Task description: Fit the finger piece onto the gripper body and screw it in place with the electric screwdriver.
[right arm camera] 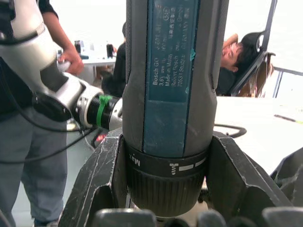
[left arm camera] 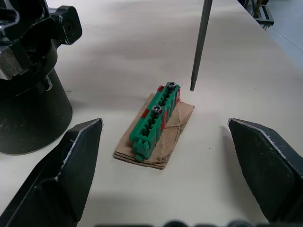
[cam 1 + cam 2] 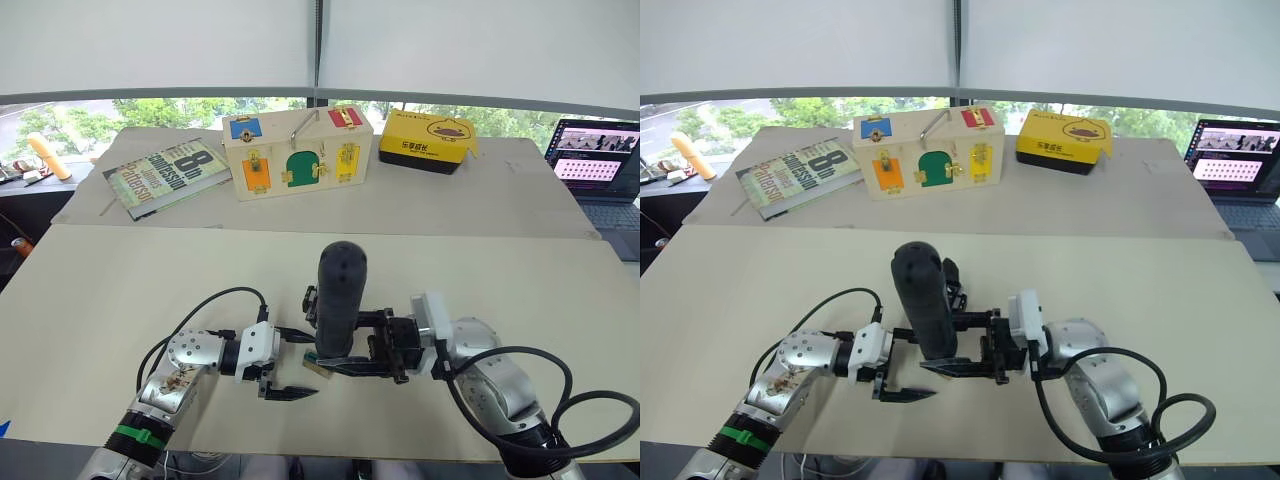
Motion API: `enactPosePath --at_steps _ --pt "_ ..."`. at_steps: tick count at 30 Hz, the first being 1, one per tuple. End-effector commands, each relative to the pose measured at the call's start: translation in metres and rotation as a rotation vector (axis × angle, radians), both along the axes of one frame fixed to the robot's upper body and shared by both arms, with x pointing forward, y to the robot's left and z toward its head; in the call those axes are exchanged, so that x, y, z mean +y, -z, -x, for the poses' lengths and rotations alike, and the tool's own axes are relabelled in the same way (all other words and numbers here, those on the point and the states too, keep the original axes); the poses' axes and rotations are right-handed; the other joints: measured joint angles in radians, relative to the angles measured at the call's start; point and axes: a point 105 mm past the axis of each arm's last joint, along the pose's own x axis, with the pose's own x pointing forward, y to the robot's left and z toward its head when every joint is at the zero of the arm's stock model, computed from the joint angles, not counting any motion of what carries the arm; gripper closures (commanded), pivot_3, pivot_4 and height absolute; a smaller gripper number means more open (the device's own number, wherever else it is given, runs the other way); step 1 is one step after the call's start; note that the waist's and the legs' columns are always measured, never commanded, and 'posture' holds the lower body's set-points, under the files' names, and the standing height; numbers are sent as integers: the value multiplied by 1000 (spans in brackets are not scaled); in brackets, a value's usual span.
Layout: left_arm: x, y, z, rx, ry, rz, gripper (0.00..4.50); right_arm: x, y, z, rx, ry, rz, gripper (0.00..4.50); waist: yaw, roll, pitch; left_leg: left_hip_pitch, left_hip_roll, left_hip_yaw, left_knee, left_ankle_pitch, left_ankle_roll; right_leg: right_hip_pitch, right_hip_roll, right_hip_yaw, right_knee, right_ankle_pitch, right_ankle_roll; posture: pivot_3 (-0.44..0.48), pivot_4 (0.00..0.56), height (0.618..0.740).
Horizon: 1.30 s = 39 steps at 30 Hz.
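Gripping the electric screwdriver [image 3: 341, 300] around its lower collar, the right gripper [image 3: 372, 352] holds the tool upright over the near part of the pale table [image 3: 120, 290], rounded end up. In the right wrist view, the 2 black fingers [image 1: 102, 177] press against both sides of the tool's ribbed collar. The thin metal bit [image 2: 200, 45] points down, its tip just above and beside the far end of a green block [image 2: 155, 118] that carries 2 screw heads and lies on a scrap of brown cardboard [image 2: 177, 124]. The left gripper [image 3: 283, 365] sits just to the left of the screwdriver with its fingers [image 2: 66, 170] spread wide apart and nothing between them, flanking the green block without touching it. The right gripper's body [image 2: 31, 71], a black linkage assembly around the tool's round lower end, is held above the table to one side of the green block. At the far side of the table lie a book [image 3: 165, 175], a wooden latch box [image 3: 297, 150], a yellow box [image 3: 428, 140] and a laptop [image 3: 600, 165].
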Motion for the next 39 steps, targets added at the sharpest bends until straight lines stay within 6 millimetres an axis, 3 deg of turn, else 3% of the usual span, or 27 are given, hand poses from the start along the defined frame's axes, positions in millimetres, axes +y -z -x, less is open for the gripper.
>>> enactPosePath --at_steps 1,9,39 --pt "1 18 8 73 1 -36 0 -1 -21 3 -76 -12 -53 2603 0 0 0 0 0 0 0 0 0 0 0 0 0 0 0 0 150 740" --pt "1 17 7 73 -2 -34 0 1 -10 0 -83 0 -3 2603 0 0 0 0 0 0 0 0 0 0 0 0 0 0 0 0 150 740" --pt "1 17 9 78 -3 -34 0 -2 -8 -1 -75 9 4 2603 0 0 0 0 0 0 0 0 0 0 0 0 0 0 0 0 150 740"
